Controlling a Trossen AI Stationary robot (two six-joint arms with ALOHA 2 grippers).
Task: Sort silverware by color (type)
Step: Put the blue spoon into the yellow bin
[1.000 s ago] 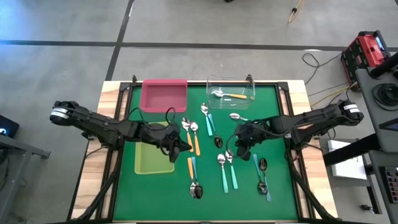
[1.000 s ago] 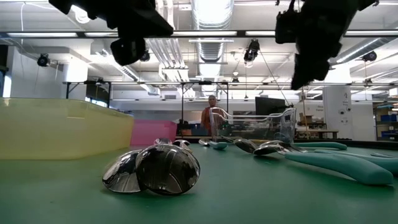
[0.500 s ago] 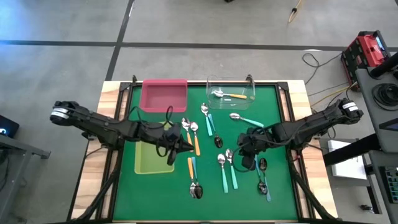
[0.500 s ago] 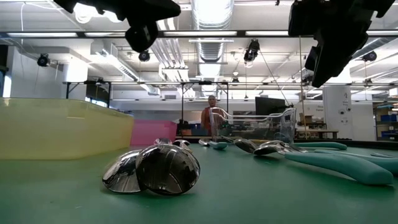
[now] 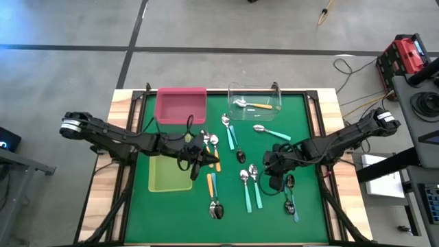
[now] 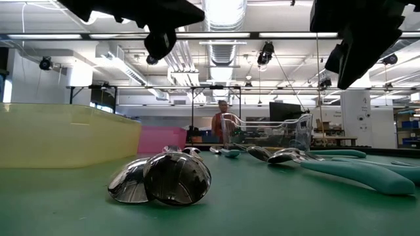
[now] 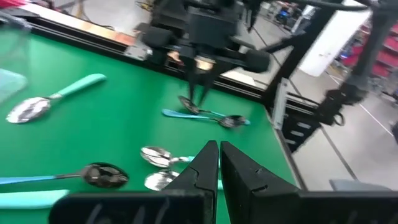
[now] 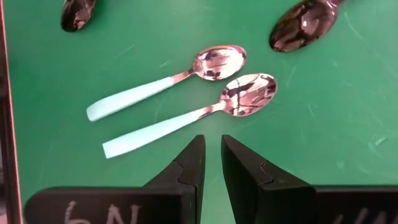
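Green counter [image 5: 178,206], wood border. Spoons scattered across its middle and right.

Left claw [image 5: 208,159]: above the counter just right of the yellow-green tray [image 5: 169,175], near a pair of spoons, one with an orange handle [image 5: 217,159]. Fingers pressed together, nothing between them (left wrist view shows the two dark fingers [image 7: 205,163] closed tip to tip).

Right claw [image 5: 272,180]: hovering over the centre-right spoons. Fingers [image 8: 193,163] nearly together, a narrow gap, empty. Directly beyond the tips lie two spoons with pale teal handles [image 8: 180,122], side by side, bowls up, close but not touching each other.

Other silverware: one orange-handled spoon [image 5: 248,105] inside the clear tray [image 5: 276,108] at the far edge; a teal spoon [image 5: 271,132] just in front of that tray; two spoons [image 5: 213,200] near the front centre; more [image 5: 291,203] at front right. Pink tray [image 5: 180,106] at far left, contents not discernible.

Low view: spoon bowls [image 6: 161,178] in the foreground, both arms overhead; a person [image 6: 221,124] stands far back in the room.
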